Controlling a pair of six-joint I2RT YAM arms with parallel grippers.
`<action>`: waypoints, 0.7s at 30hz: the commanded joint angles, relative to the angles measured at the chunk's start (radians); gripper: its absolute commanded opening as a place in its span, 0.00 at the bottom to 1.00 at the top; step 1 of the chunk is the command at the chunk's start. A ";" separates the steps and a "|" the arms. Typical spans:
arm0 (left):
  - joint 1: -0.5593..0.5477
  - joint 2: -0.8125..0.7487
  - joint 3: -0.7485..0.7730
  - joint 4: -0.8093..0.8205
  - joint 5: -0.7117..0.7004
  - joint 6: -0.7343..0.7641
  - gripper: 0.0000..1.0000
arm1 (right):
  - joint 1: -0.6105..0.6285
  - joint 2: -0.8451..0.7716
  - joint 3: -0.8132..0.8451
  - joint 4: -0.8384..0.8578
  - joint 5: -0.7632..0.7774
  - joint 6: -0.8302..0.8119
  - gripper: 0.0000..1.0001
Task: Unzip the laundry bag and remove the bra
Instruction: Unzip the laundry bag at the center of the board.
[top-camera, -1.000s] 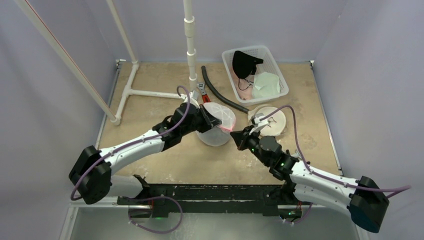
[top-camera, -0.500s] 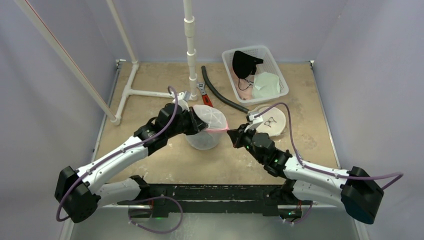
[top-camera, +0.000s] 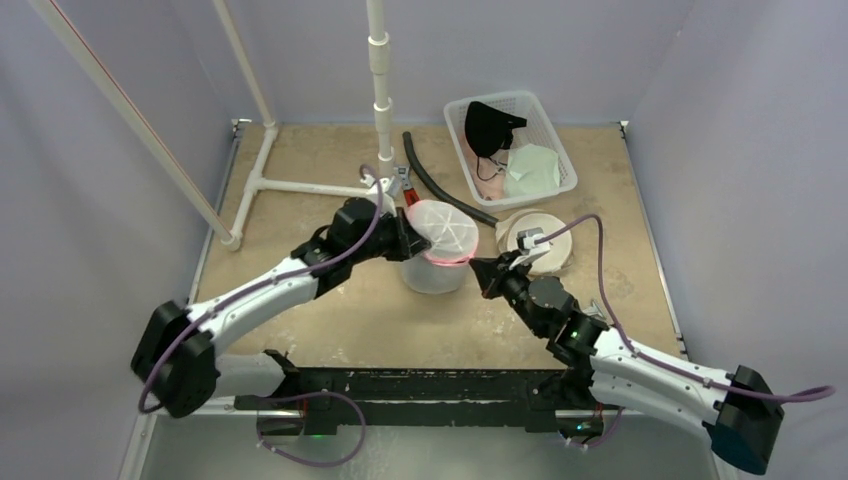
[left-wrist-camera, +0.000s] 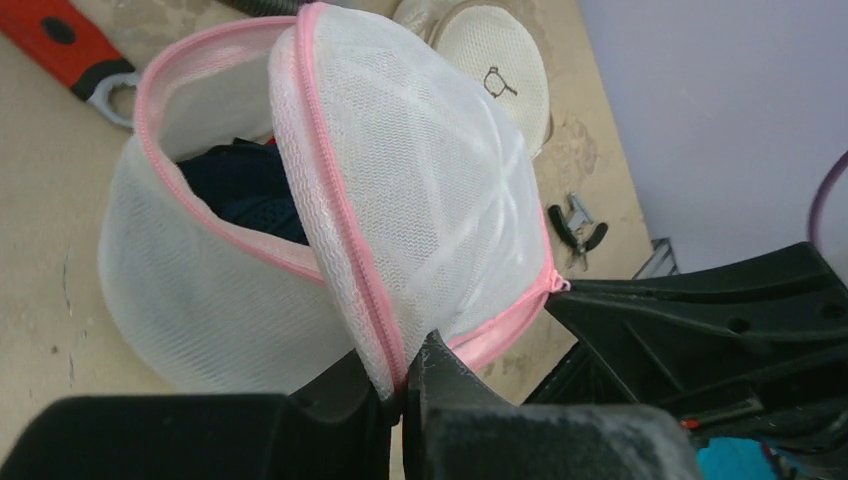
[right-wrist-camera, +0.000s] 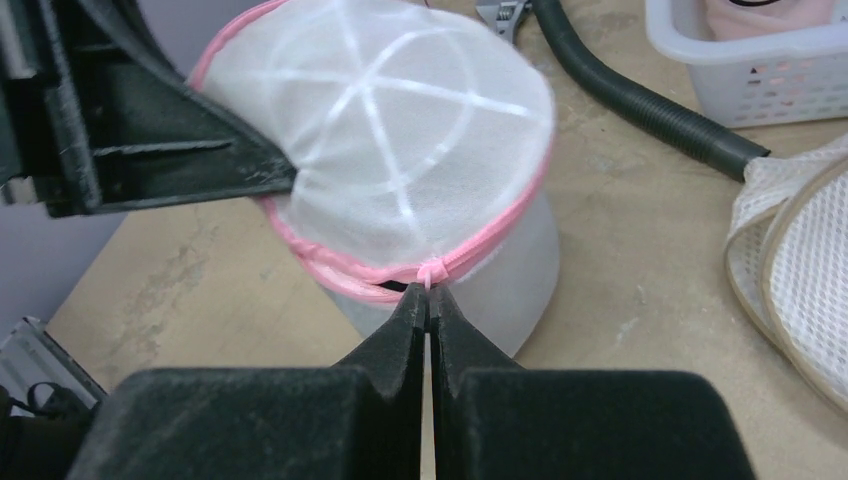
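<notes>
Laundry bag (top-camera: 437, 262) stood on the table (top-camera: 620, 180), lid partly unzipped. Left gripper (left-wrist-camera: 405, 380) was clamped on the lid's pink rim, apparently to brace it. Right gripper (right-wrist-camera: 428, 305) was closed on the zipper pull (right-wrist-camera: 430, 272) opposite, likely tensioning the track. Dark bra (left-wrist-camera: 245, 190) lay inside.

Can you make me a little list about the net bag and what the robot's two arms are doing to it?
Bag: white mesh laundry bag with pink trim, standing on the table
Lid: partly unzipped and tipped up
Inside: dark clothing, not taken out yet
Left jaws: shut on the lid's pink edge
Right jaws: shut on the zipper pull
Job: opening begun, nothing removed
</notes>
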 joint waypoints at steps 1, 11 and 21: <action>0.020 0.186 0.165 0.137 0.117 0.172 0.00 | 0.031 -0.030 -0.029 -0.041 0.061 0.011 0.00; 0.023 -0.010 -0.031 0.170 -0.029 -0.113 0.78 | 0.062 -0.010 -0.045 -0.032 0.084 0.021 0.00; -0.210 0.048 0.066 0.142 -0.174 -0.360 0.82 | 0.063 0.009 -0.040 -0.040 0.101 0.020 0.00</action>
